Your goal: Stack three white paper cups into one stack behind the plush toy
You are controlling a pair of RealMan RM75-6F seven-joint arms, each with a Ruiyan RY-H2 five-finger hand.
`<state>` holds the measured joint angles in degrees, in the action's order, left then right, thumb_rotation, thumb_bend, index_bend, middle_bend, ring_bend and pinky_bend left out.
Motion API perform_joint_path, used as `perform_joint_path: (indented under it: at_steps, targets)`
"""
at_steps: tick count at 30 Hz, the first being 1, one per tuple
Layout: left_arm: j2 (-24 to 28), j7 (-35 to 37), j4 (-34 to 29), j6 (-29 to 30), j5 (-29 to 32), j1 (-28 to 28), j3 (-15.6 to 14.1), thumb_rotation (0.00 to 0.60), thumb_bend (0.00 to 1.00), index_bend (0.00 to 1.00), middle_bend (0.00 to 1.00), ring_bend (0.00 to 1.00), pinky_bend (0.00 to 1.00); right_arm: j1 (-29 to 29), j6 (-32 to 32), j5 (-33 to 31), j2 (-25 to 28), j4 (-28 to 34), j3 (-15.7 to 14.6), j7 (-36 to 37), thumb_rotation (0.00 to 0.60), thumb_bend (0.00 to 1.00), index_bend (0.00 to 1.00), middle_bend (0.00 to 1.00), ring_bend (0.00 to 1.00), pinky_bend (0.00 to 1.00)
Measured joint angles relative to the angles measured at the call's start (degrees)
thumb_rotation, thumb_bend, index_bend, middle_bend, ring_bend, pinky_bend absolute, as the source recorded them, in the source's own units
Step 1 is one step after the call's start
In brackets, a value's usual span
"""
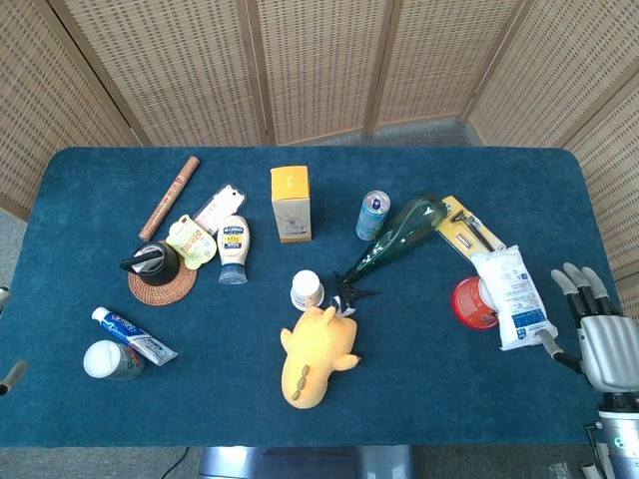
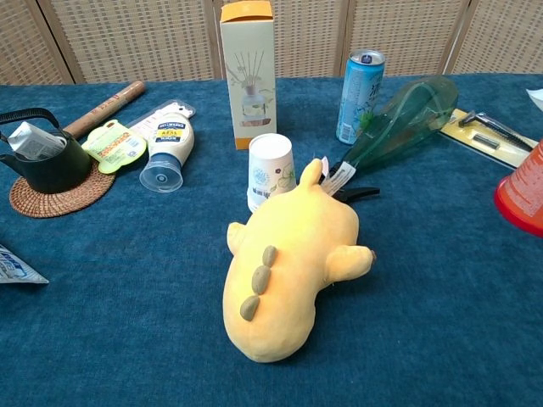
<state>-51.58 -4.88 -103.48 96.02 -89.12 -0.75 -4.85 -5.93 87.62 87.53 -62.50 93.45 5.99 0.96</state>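
A yellow plush toy [image 1: 316, 359] [image 2: 284, 275] lies at the middle front of the blue table [image 1: 439, 399]. Right behind its head a white paper cup [image 1: 308, 289] [image 2: 271, 170] stands upside down, touching it. Another white cup [image 1: 103, 359] sits at the front left beside a toothpaste tube [image 1: 135, 337]. My right hand [image 1: 602, 339] hovers off the table's front right corner, fingers spread and holding nothing. Of my left hand [image 1: 6, 377] only slivers of fingers show at the left edge of the head view, apart from each other and nowhere near the cups.
Behind the cup stand a yellow box [image 1: 291, 204] and a drink can [image 1: 372, 215]; a green bottle [image 1: 397, 238] lies slanted to its right. A teapot on a coaster [image 1: 158, 267] and a mayonnaise bottle [image 1: 233, 249] are left. A red cup [image 1: 471, 302] and tissue pack [image 1: 513, 295] are right.
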Motion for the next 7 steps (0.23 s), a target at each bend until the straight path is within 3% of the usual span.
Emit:
perform_joint_path:
  at_steps: [7]
  targets:
    - [-0.79,-0.91,1.53,-1.46,-0.87,0.14,0.70,0.600,0.29,0.08,0.00,0.00,0.14,0.06,0.13,0.36,-0.02,0.29,-0.20,-0.35,0.600,0.33,0.10,0.00,0.00,0.36]
